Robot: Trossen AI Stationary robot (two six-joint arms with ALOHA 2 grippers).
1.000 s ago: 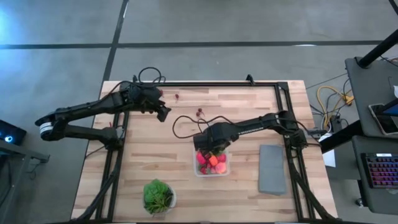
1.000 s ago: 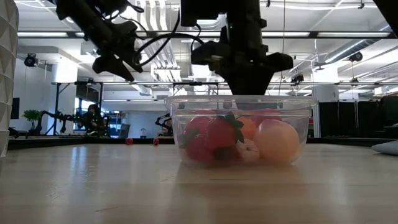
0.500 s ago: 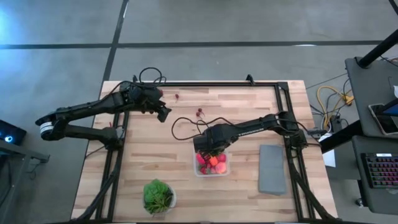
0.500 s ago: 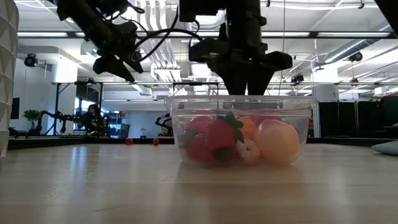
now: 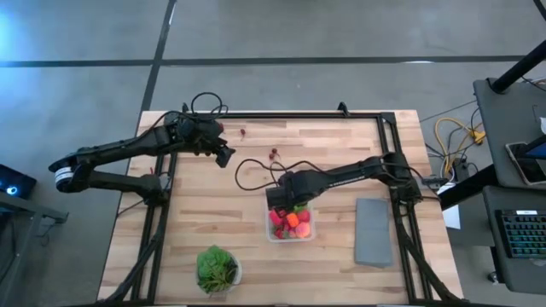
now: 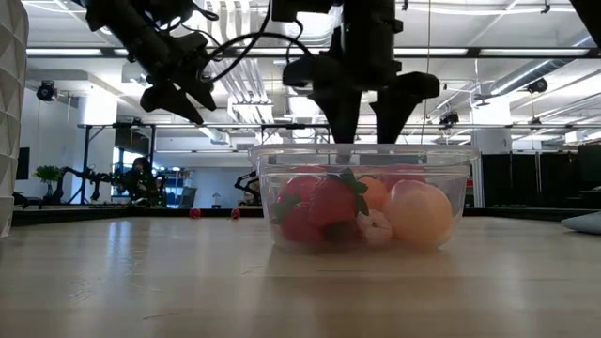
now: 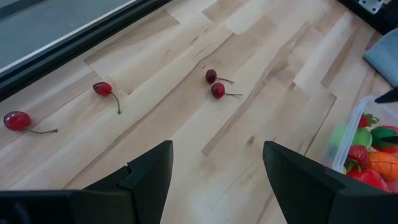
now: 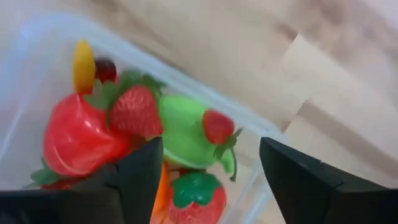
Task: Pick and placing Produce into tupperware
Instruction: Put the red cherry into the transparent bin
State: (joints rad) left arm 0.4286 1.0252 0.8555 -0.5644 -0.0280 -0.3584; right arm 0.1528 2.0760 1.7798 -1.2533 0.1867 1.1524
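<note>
The right gripper (image 6: 366,122) is held spread and empty just above the tupperware (image 6: 363,192); the produce (image 8: 134,134) is seen directly beneath it.

Clear glossy plastic tupperware (image 6: 364,192), shiny plastic produce (image 8: 130,134), pale matt wood table (image 5: 213,213)

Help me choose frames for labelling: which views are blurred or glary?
Right wrist view: produce and tupperware rim soft, out of focus. Low view: arms silhouetted against bright ceiling lights, table foreground soft. Left wrist view: cherries sharp. High view: evenly lit, blue glare at its left edge.
</note>
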